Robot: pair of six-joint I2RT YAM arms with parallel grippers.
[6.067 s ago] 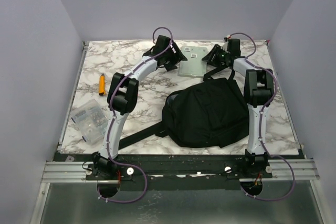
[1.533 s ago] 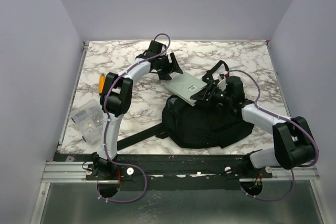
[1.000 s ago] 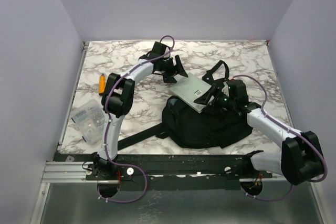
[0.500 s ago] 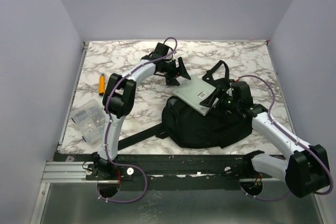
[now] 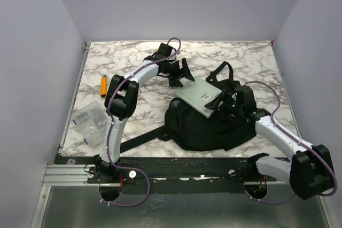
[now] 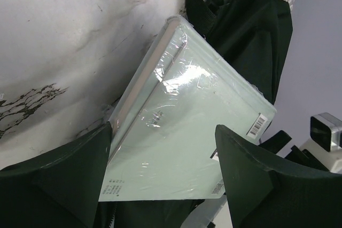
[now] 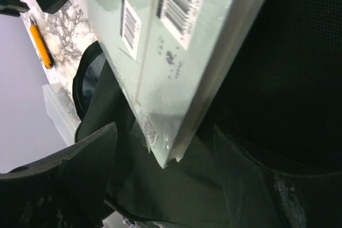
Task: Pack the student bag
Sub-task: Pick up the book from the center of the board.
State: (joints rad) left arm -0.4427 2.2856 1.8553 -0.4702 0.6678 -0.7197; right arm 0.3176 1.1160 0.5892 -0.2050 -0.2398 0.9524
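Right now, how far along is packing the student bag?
Done: the green book leans on the far top edge of the student bag. In hand: nothing is gripped; the right tool straddles a corner of the book, open, and the left tool hangs open beside the book. Left: the book is not visibly inside yet, and the orange marker and clear box lie on the table, likely to follow.

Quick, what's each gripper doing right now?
Left gripper: open, holding nothing.
Right gripper: open, a corner of the green book between its fingers, not clamped.
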